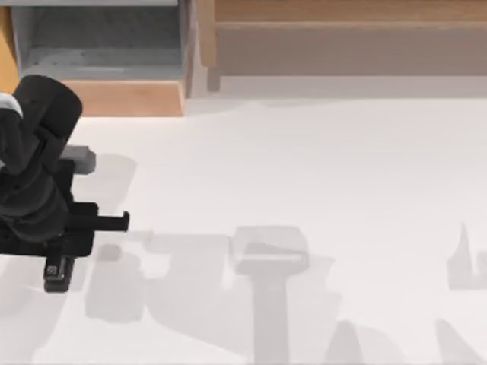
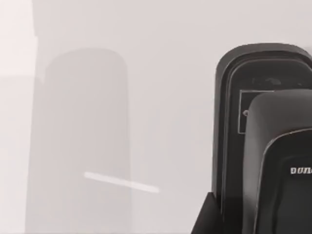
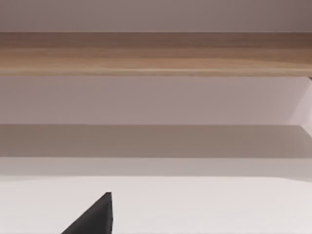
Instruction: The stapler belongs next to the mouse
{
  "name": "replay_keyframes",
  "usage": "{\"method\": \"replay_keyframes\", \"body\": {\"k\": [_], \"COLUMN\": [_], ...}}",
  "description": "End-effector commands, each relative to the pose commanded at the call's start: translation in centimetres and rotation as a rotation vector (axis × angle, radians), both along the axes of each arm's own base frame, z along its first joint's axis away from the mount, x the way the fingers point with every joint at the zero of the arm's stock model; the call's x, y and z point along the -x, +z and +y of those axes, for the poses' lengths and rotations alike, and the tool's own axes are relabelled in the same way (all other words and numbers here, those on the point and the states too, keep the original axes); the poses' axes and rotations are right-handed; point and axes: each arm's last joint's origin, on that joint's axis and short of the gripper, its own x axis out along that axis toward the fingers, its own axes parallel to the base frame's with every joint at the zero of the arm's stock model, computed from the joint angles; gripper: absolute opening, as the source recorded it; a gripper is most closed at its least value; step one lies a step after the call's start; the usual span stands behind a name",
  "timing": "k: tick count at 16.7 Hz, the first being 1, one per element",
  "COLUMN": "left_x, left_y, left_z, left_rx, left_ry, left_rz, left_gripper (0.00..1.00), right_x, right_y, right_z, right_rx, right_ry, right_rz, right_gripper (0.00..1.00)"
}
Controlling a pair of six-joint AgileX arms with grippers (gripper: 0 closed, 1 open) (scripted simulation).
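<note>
Progress: early; stapler [image 1: 58, 274] at lower left of the top view, low on the white tabletop [image 1: 304, 175], no mouse near it, so placing beside the mouse is left to do.
Stapler look: small black bar, pale label mark near one end; in the left wrist view, glossy dark rounded body [image 2: 263, 131] with a framed panel and white lettering close by.
Left gripper [image 1: 68, 243]: lower left of the top view, directly over the stapler; jaws' state cannot be told, grasp unconfirmed.
Right arm: off the top view's right, facing a wooden shelf [image 3: 156, 53]; jaws' state cannot be told.
</note>
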Motion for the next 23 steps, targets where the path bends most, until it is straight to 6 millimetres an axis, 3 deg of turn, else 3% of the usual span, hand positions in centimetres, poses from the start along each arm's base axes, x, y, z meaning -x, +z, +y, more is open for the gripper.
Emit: {"method": "replay_keyframes", "body": {"k": [10,23], "left_x": [-0.2,-0.1], "left_y": [0.3,-1.4], "left_z": [-0.2,0.3], "left_rx": [-0.007,-0.077], "left_ry": [-0.010,-0.012], "left_rz": [-0.023,0.005], "left_gripper": [0.00,0.00], "right_x": [0.0,0.0], "right_y": [0.0,0.0], "right_z": [0.0,0.0], "right_rx": [0.000,0.000], "right_ry": [0.000,0.000], "right_rz": [0.000,0.000], "right_gripper": [1.00,1.00]}}
